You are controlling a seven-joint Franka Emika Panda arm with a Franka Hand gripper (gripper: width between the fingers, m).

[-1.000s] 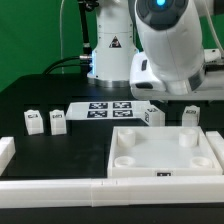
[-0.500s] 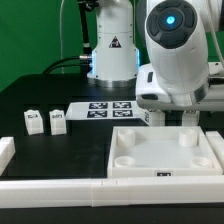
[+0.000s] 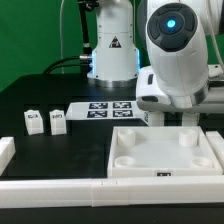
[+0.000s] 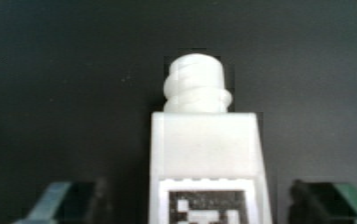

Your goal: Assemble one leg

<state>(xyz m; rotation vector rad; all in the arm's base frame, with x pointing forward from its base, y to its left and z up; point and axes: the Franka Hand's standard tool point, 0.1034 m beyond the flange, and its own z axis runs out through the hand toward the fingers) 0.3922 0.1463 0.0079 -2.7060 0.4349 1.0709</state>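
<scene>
In the wrist view a leg [image 4: 205, 140], a small white block with a rounded threaded end and a black-and-white tag [image 4: 205, 203], lies on the black table. My gripper [image 4: 201, 206] is open and straddles its tagged end. One dark finger [image 4: 59, 203] stands on each side, with a gap to the block. In the exterior view the gripper [image 3: 190, 116] hangs low behind the tray's far right corner and partly hides this leg. Two more legs [image 3: 35, 121] [image 3: 58, 121] stand at the exterior view's left. Another leg [image 3: 149, 118] shows partly beside the arm.
The large white tray [image 3: 165, 163] with round corner sockets lies in front of the gripper. The marker board [image 3: 104, 108] lies behind it. A white rail [image 3: 60, 188] runs along the front edge, with a short white block [image 3: 5, 152] at the left.
The arm has shifted toward the exterior view's right and come down behind the tray. The leg that showed at the tray's far right corner is now partly hidden by the gripper.
</scene>
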